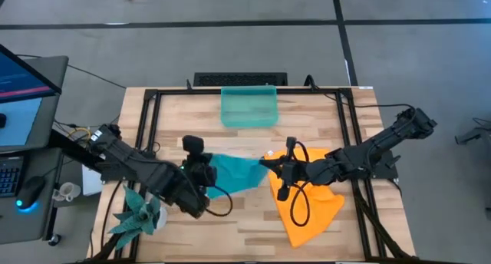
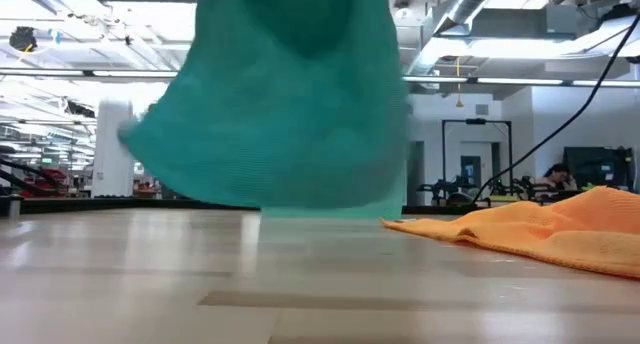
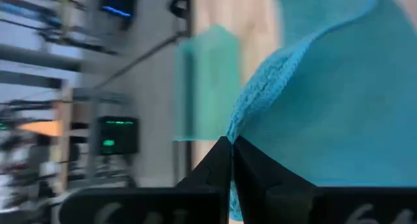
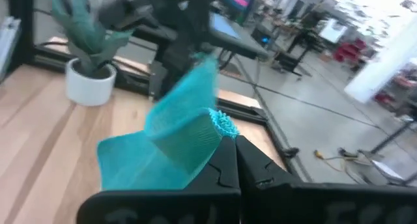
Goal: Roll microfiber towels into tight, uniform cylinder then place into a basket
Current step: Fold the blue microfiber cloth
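The teal-blue towel (image 1: pixel 236 173) hangs spread between my two grippers over the middle of the table; in the low view, the teal-blue towel (image 2: pixel 285 104) fills the upper middle. My left gripper (image 1: pixel 212 175) is shut on its left end and my right gripper (image 1: pixel 265 165) on its right end. The orange towel (image 1: pixel 311 201) lies crumpled on the table under my right arm. The teal-green basket (image 1: pixel 249 107) stands at the far middle of the table. My left gripper pinches the towel's hemmed edge (image 3: pixel 242 118) between its two shut fingers (image 3: pixel 218 160), coming slanting down from the table's left. The cloth spreads away beyond the fingertips, lifted off the table there. My right gripper pinches a bunched corner of the towel (image 4: pixel 222 124) between its two shut fingers (image 4: pixel 251 160), coming almost level from the table's right. The cloth hangs away from the fingertips toward my left arm, sagging a little.
A teal spiky plant figure in a white pot (image 1: pixel 139 213) stands at the near left corner, close to my left arm. The black frame rails (image 1: pixel 149 126) run along the table's sides. Bare wood lies between the basket and the towels.
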You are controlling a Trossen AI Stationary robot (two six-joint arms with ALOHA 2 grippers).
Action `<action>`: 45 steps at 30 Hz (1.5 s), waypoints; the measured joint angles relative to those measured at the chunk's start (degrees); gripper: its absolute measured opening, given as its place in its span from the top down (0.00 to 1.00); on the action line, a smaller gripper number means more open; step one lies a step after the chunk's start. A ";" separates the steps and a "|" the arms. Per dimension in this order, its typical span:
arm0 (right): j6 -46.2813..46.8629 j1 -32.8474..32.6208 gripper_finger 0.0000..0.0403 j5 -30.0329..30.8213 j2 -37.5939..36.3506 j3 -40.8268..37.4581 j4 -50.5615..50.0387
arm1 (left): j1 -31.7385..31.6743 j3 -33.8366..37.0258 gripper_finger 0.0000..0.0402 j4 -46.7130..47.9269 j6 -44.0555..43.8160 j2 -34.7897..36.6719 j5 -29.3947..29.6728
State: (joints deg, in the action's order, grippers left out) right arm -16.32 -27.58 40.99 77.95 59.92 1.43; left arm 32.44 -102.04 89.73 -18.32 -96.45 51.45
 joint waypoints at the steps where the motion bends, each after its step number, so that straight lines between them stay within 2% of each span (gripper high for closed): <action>1: -0.17 -0.27 1.00 0.54 -0.06 0.00 -0.41 | -0.24 -0.28 1.00 -0.03 0.79 0.17 -1.78; 9: -2.08 1.81 1.00 0.88 0.02 0.00 -1.01 | -2.81 -0.35 1.00 0.25 3.83 0.16 -0.65; 17: -3.29 7.81 1.00 -0.47 0.02 0.00 -2.32 | -10.97 -0.13 1.00 0.21 6.29 1.98 -2.62; 20: -4.31 9.47 1.00 -1.08 0.02 0.00 -2.30 | -14.37 3.00 1.00 0.21 5.06 6.00 -5.11; 24: -5.18 10.76 1.00 -3.22 0.02 0.00 -2.03 | -16.84 12.19 1.00 -0.35 0.89 14.72 -7.30; 29: -6.67 13.17 1.00 -5.46 0.35 0.00 -0.49 | -17.10 22.65 1.00 -8.99 -1.47 25.78 -7.71; 31: -7.89 14.39 1.00 -6.16 1.21 0.00 0.89 | -17.13 25.34 1.00 -10.90 -0.65 29.04 -7.68; 34: -9.23 16.27 1.00 -10.55 1.88 -0.01 3.06 | -17.34 27.15 1.00 -13.24 1.29 31.47 -7.47; 36: -8.55 17.12 1.00 -12.41 3.11 0.12 4.09 | -17.35 27.56 1.00 -15.85 2.39 31.78 -8.60; 41: -3.84 15.61 1.00 -13.33 6.63 -0.06 1.50 | -14.11 30.18 1.00 -20.05 1.57 29.68 -16.81; 45: -0.36 12.27 1.00 -13.77 9.81 -0.02 0.39 | -10.40 32.12 1.00 -19.68 -2.64 26.39 -17.73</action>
State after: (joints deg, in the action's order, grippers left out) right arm -16.68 -15.31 27.22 87.77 59.90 1.83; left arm 22.03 -69.92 70.05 -20.96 -70.06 33.72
